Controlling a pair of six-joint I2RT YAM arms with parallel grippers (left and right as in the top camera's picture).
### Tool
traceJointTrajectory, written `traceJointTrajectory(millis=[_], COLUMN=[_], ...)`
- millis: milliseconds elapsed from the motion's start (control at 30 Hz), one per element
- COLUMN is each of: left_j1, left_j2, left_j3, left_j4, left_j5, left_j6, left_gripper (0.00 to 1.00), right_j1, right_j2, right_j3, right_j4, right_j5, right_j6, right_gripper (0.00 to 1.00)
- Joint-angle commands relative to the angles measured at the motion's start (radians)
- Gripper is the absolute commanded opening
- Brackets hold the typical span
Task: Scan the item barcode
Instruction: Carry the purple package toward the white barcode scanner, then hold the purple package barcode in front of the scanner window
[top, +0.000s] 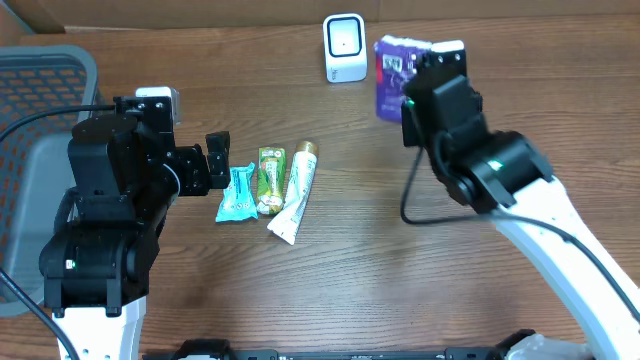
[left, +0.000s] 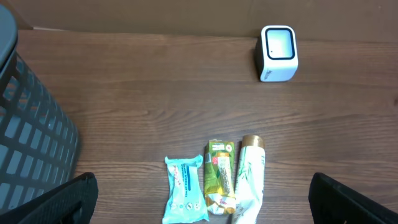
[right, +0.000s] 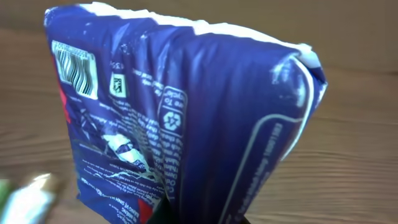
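A purple-blue packet (top: 390, 75) is held up off the table with my right gripper (top: 425, 72) shut on it, just right of the white scanner (top: 345, 47). In the right wrist view the packet (right: 186, 112) fills the frame, and its barcode (right: 76, 68) shows at the upper left. My right gripper (right: 199, 214) pinches the packet's lower edge. My left gripper (top: 215, 160) stands open above the table with nothing between its fingers. In the left wrist view the left gripper (left: 208, 202) hangs wide over the loose items, with the scanner (left: 278, 52) farther off.
Three items lie side by side: a teal packet (top: 237, 193), a green-yellow packet (top: 270, 180) and a white tube (top: 294, 192). A grey mesh basket (top: 40, 120) stands at the left edge. The left wrist view shows the basket's wall (left: 31, 143) close on its left.
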Motion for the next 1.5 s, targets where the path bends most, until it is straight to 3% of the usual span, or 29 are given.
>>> traceJointTrajectory(millis=[0,167,400,500,700,900,1467], left_j1=[0.0,0.0,0.0,0.0,0.0,0.0,0.0], left_j2=[-0.005,-0.005,-0.005,-0.005,-0.005,-0.005,-0.005], left_j3=[0.014,0.015,0.015,0.015,0.015,0.015,0.015], left_j4=[0.001,0.001,0.001,0.001,0.001,0.001,0.0], left_j5=[-0.003,-0.003,-0.003,-0.003,-0.003,-0.003,-0.003], left_j6=[0.008,0.008,0.008,0.008,0.008,0.008,0.008], left_gripper=[1.0,0.99,1.0,1.0,1.0,1.0,1.0], right_j1=[-0.005,-0.005,-0.01,-0.01,-0.004,-0.018,-0.08], right_j2=[0.109,0.307,0.515,0.583,0.679,0.811,0.897], right_j3=[0.122,0.351,0.386,0.386,0.386,0.386,0.385], right_j4=[0.016,0.109,0.655,0.819,0.91,1.23,1.264], right_j5=[0.194,0.313,0.457,0.431,0.271,0.261,0.175], right_j6=[-0.044,-0.219,-0.869,-1.079,-1.334,-1.638,-1.549], right_gripper=[0.04,0.04,0.04,0.04,0.04,0.04,0.04])
